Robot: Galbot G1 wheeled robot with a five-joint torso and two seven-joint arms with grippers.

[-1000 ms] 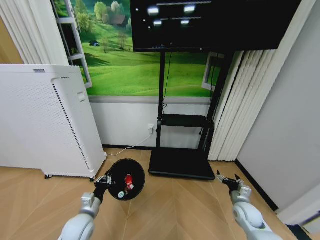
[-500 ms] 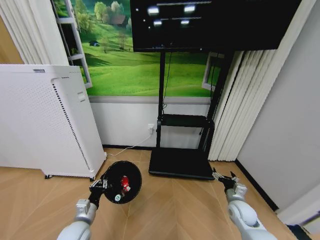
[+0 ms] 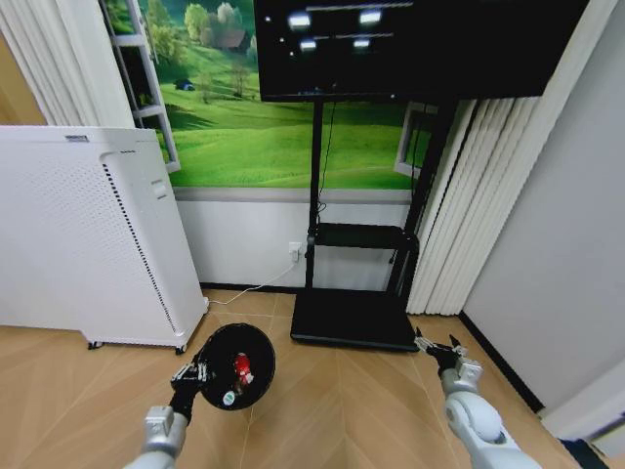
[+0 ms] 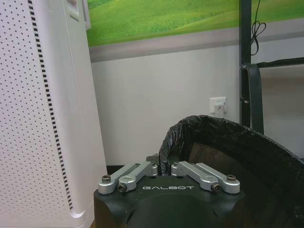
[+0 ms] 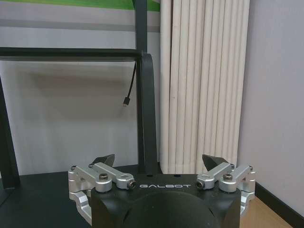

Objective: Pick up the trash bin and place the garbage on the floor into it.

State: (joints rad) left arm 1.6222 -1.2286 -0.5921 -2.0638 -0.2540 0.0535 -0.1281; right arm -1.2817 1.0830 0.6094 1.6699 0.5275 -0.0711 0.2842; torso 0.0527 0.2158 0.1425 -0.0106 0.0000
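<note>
My left claw (image 3: pixel 191 372) pinches the rim of the small black round mesh-sided trash bin (image 3: pixel 234 365) — held above the wooden floor, red scrap (image 3: pixel 241 366) inside. Right claw (image 3: pixel 436 349) — fingers spread, empty.

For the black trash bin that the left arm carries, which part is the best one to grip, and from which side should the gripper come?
The rim is probably best. The trash bin is round and tapered, so its wall gives little purchase, while the liner-covered edge is thin enough for a pinch. Come from the bin's left side, level with the rim, as the left gripper does now, shut on it.
</note>
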